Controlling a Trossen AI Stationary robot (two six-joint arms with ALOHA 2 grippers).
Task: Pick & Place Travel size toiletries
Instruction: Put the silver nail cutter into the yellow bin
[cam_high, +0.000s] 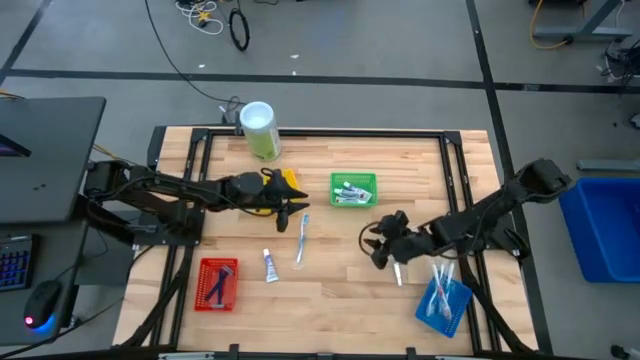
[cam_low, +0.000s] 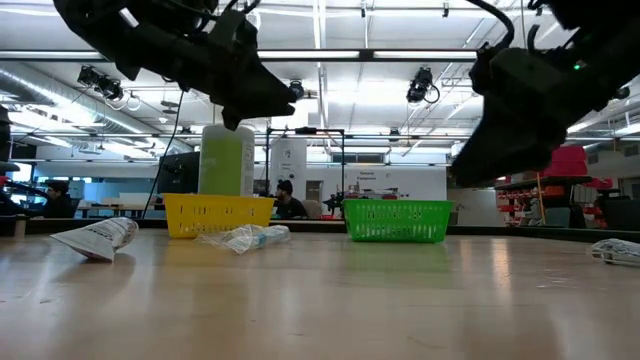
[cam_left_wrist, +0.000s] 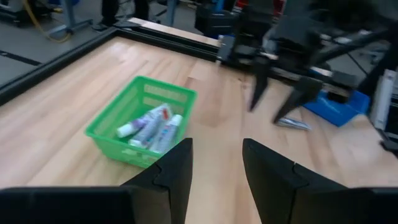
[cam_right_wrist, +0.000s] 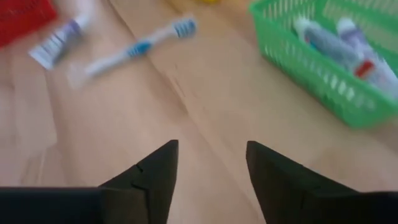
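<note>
A blue-and-white toothbrush (cam_high: 302, 238) and a small white tube (cam_high: 270, 265) lie flat on the wooden table; both also show in the right wrist view, the toothbrush (cam_right_wrist: 134, 46) and the tube (cam_right_wrist: 59, 40). Another small white item (cam_high: 398, 272) lies by my right gripper. The green basket (cam_high: 353, 188) holds several tubes (cam_left_wrist: 149, 127). My left gripper (cam_high: 297, 212) is open and empty, raised above the table beside the yellow basket (cam_high: 287, 183); its fingers show in the left wrist view (cam_left_wrist: 216, 146). My right gripper (cam_high: 378, 245) is open and empty, raised, right of the toothbrush (cam_right_wrist: 211, 149).
A red basket (cam_high: 217, 283) with dark sticks stands near the front left. A blue basket (cam_high: 443, 300) with toothbrushes stands at the front right. A white-lidded green canister (cam_high: 258, 130) stands at the far edge. Bare wood lies between the two grippers.
</note>
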